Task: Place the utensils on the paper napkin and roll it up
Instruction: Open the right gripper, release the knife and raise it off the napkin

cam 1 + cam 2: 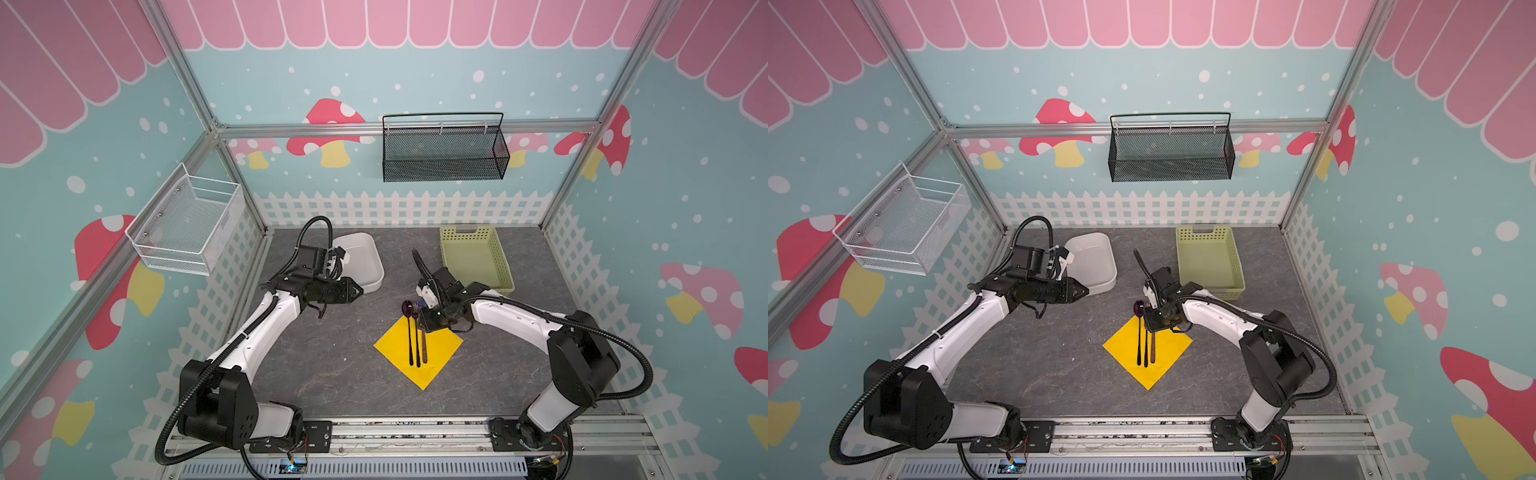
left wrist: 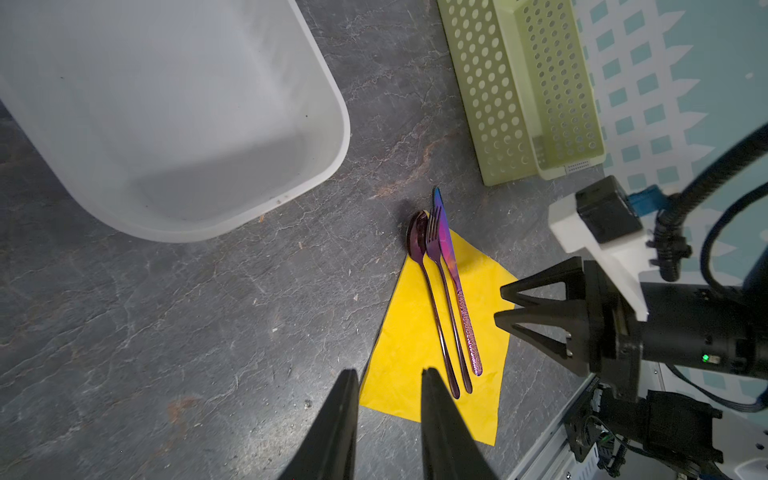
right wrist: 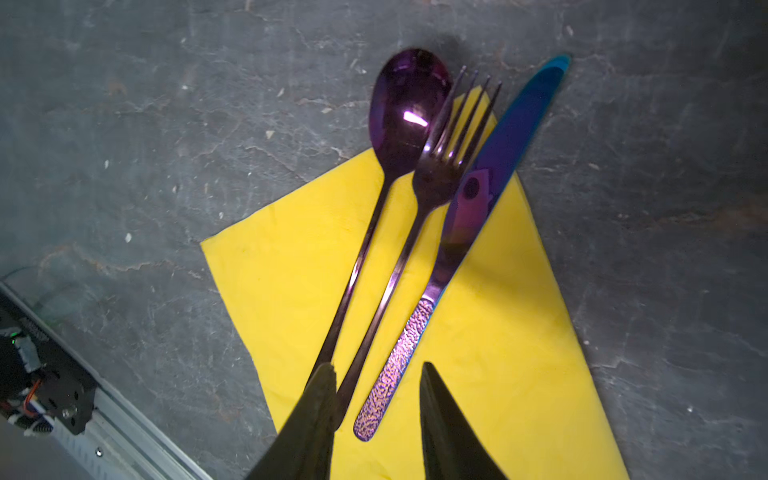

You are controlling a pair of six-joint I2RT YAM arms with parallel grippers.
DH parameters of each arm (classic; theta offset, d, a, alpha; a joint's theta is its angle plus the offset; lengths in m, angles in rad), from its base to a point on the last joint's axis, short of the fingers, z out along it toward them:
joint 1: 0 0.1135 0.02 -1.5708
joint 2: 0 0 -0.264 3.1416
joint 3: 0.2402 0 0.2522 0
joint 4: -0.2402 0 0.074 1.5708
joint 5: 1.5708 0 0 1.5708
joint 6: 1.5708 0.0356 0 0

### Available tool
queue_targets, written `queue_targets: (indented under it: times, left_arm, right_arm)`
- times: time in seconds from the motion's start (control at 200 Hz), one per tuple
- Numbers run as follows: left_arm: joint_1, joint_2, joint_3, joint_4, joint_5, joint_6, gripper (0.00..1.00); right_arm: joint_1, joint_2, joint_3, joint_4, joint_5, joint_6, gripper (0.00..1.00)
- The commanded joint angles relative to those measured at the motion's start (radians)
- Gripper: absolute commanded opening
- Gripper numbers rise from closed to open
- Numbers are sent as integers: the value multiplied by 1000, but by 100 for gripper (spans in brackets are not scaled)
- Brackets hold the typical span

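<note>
Grey stone-patterned tabletop (image 1: 332, 374), enclosed by walls (image 1: 415, 83) printed with mushrooms and a white picket fence. Contents as follows.

Paper napkin (image 1: 392, 347): bright yellow, flat and unrolled. It lies as a diamond at the middle of the table, toward the near side, with one corner pointing far.

Spoon (image 3: 409, 108), fork (image 3: 440, 174), knife (image 3: 490, 174): dark purple; the knife blade shades to blue and its handle is textured. They are laid side by side on the napkin, spoon left, fork in the middle, knife right, heads toward the far side. The handles rest on the paper. The spoon bowl and the knife tip lie past the far corner on bare table, and the fork tines lie over that corner. The fork head touches the edge of the spoon bowl and sits just beside the knife blade.

Right gripper (image 2: 498, 304): raised above the napkin. Fingers (image 3: 316, 424) partly apart, nothing between them; it holds nothing.

Left gripper (image 2: 390, 372): raised, well left of the napkin, at the near edge of the white tub. Fingers (image 2: 336, 428) partly apart, gripping nothing.

White tub (image 1: 380, 270): on the table, far left.

Pale green perforated basket (image 1: 505, 270): on the table, far right.

Black mesh basket (image 1: 444, 158): hung on the far wall.

White wire basket (image 1: 187, 224): mounted on the left wall.
</note>
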Motion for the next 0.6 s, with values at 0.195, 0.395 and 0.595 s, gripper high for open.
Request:
queue_targets:
  times: [0.195,0.395,0.595]
  left_arm:
    - [7,5,49,-63,-50,43,29]
    - [12,1,33,-58,-113,69,29]
    - [13,-16,14,-41,-126,68,28]
  right_arm:
    - [120,-194,-192,91,-70,-519,41]
    - [249,-341,-363,168,45,-743,58]
    - [393,-410,-494,244,144,-853,66]
